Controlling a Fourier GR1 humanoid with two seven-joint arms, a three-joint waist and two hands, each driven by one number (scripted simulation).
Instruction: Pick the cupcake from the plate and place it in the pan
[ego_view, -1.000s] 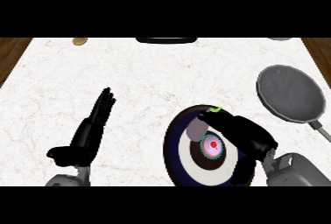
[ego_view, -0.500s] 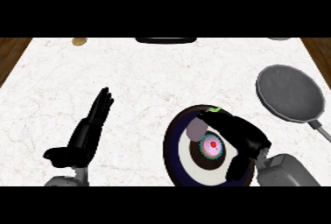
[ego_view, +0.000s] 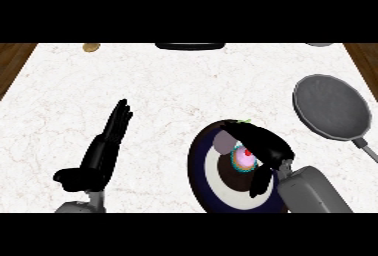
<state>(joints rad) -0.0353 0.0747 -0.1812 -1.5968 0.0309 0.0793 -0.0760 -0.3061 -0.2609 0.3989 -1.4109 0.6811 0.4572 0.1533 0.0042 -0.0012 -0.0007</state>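
Since the earlier frames the right hand (ego_view: 260, 144) has curled lower over the cupcake (ego_view: 244, 156), fingers and thumb now bent around it. The cupcake sits on the dark plate (ego_view: 201, 170) at lower right of the frame; its tilt and long axis are hidden. The grey pan (ego_view: 331, 107) lies at upper right, handle pointing toward lower right. The left hand (ego_view: 100, 155) rests flat-fingered on the desk (ego_view: 184, 85) at lower left.

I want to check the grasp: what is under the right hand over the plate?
Under the right hand sits the pink-and-teal cupcake on the round dark plate. Its curled fingers cover the cupcake's right side.
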